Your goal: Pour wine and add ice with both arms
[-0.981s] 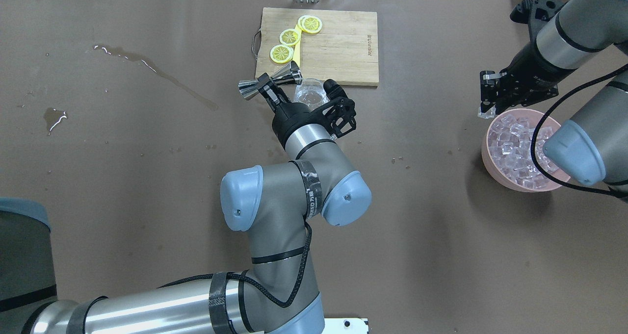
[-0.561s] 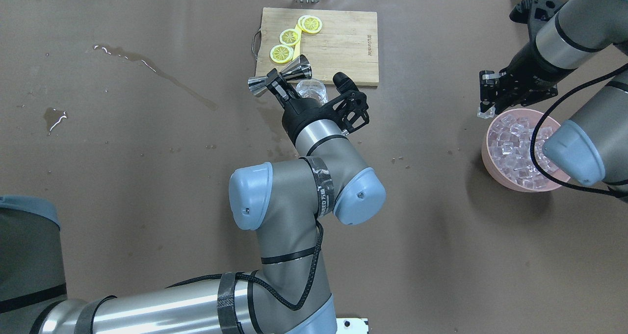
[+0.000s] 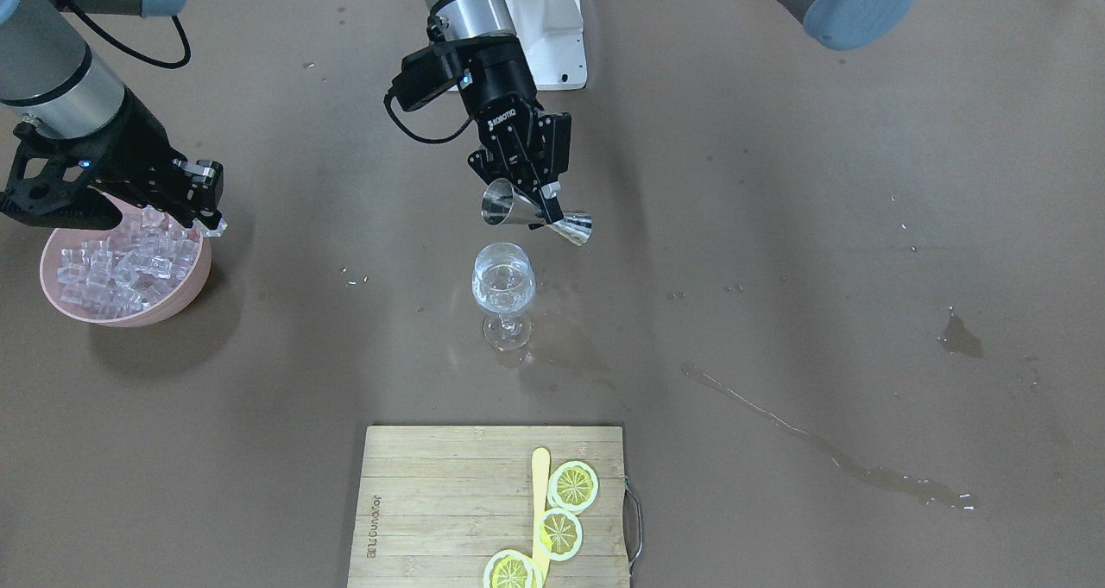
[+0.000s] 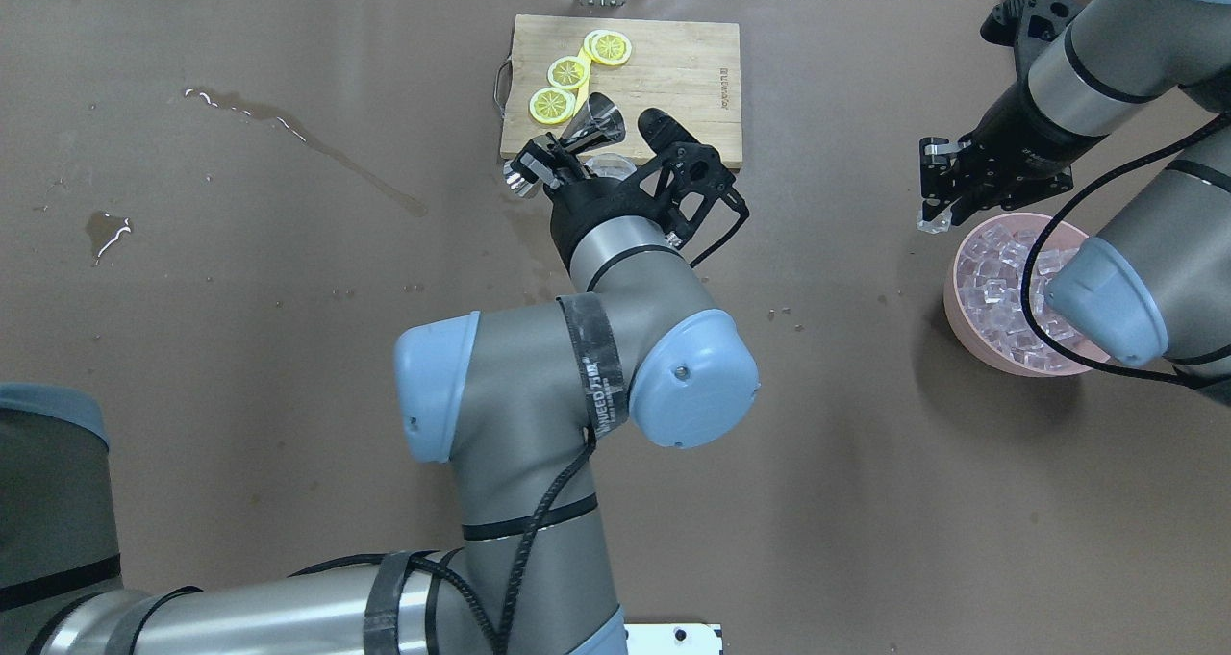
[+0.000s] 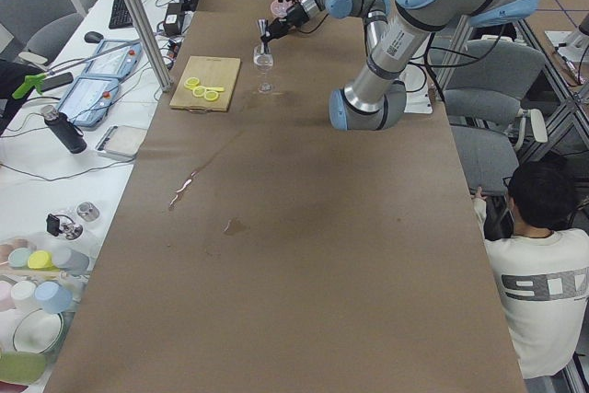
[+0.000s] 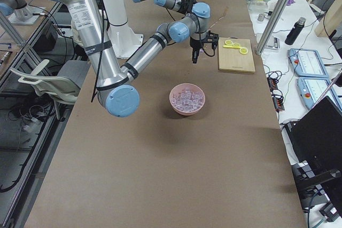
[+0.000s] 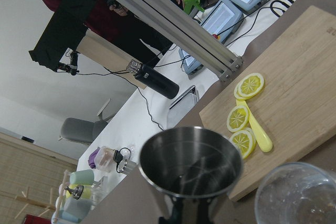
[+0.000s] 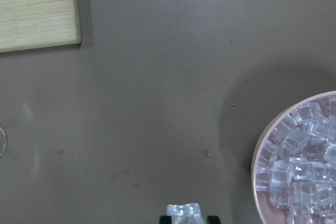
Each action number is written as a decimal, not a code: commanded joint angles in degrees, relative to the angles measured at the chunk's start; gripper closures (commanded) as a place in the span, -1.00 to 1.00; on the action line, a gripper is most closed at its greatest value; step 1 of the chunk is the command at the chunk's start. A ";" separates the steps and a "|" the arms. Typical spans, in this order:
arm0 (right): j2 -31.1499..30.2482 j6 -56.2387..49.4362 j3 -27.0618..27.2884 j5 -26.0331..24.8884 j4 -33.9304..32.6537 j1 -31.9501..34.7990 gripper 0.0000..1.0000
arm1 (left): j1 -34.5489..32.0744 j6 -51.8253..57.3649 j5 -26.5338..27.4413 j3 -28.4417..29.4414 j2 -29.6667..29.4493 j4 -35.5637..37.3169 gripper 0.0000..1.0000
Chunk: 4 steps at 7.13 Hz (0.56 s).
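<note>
Item: small clear glossy ice cube [image 8: 184,212], pinched by our right gripper [image 3: 210,221] beside the round pink bowl [image 3: 185,295] (slippery, hard; we favour flat faces). Left gripper [image 3: 544,198] clamps steel double-cone jigger [image 3: 505,205].

left arm [image 4: 539,415] reaching mid-table, left gripper [image 3: 537,201] tilted, fingers [image 3: 547,192] clamped, right gripper [image 4: 931,214] pointing down, fingers [image 4: 929,186] pinched

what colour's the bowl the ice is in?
Pale pink bowl, plain with no pattern. It shows best in the exterior front-facing view.
</note>
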 commanded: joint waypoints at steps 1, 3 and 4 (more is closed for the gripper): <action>2.52 4.26 -0.28 -2.44 -0.41 -2.59 0.66 | -3.59 -0.11 -6.70 -6.07 5.05 -7.80 1.00; 7.87 4.62 -0.63 -3.32 -6.54 -3.31 0.66 | -11.04 -1.69 -16.70 -9.05 12.33 -12.83 1.00; 9.46 4.62 -0.98 -3.33 -7.52 -3.31 0.66 | -16.56 -1.70 -23.80 -10.46 16.81 -15.64 1.00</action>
